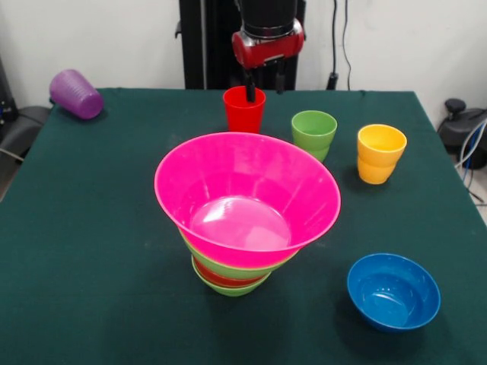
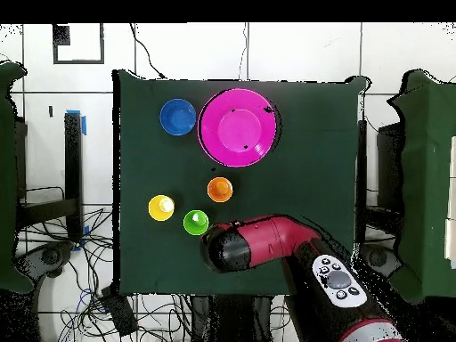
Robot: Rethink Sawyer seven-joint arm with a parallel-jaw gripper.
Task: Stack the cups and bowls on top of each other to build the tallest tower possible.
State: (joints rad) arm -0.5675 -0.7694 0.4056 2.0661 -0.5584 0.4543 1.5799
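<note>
Only one fingers (image 1: 264, 84) tip dips inside the red cup (image 1: 243, 111).

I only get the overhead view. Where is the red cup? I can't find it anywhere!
Observer: The red cup stands upright right under the gripper, so the arm hides it from you.
Operator: Is anything under the pink bowl?
Observer: Yes. The pink bowl tops a pile: a large green bowl, a red-orange bowl, then a small green bowl at the bottom.
Operator: And the purple cup?
Observer: The purple cup lies on its side at a corner of the table, on the robot's side.
</note>
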